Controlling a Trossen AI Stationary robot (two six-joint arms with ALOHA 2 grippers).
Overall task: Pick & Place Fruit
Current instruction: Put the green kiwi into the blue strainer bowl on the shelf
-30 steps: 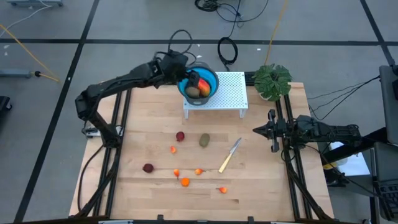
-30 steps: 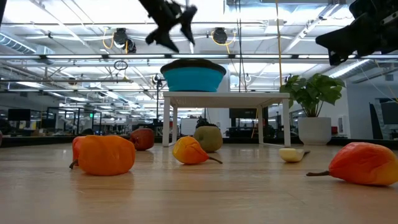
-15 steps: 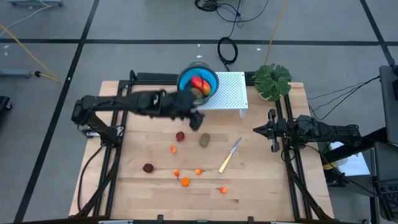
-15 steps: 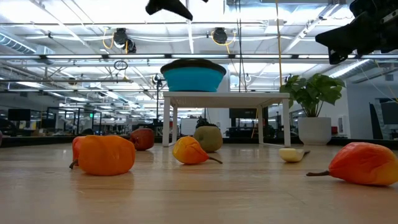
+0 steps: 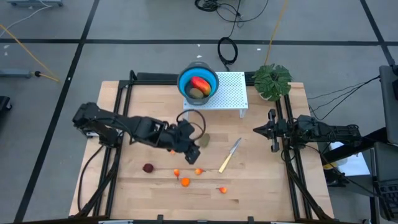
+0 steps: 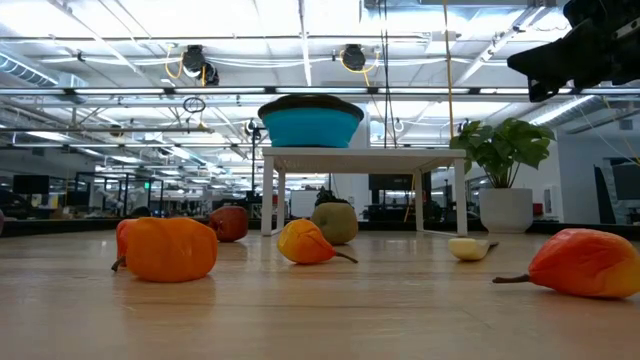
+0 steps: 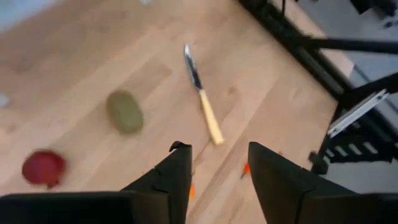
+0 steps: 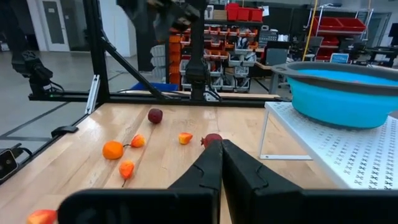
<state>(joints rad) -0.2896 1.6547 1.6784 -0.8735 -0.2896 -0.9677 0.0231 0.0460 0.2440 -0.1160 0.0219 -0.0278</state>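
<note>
From above, my left pincer (image 5: 191, 148) has swung off the bowl (image 5: 198, 83) to mid-worktop fruit. Wrist view: fingers apart, grasping nothing, over the kiwi (image 7: 124, 111). Right pincer (image 5: 272, 131) waits clenched at the right edge.

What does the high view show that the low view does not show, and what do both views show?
Only the high view shows the left gripper, hovering empty above the table beside the green-brown fruit, and the red-yellow fruit inside the blue bowl. Both views show the right gripper, shut, waiting at the table's right edge.

Only the low view shows the room behind the table.

Both show the bowl on the rack, the potted plant, the knife and the small orange fruits on the table.
</note>
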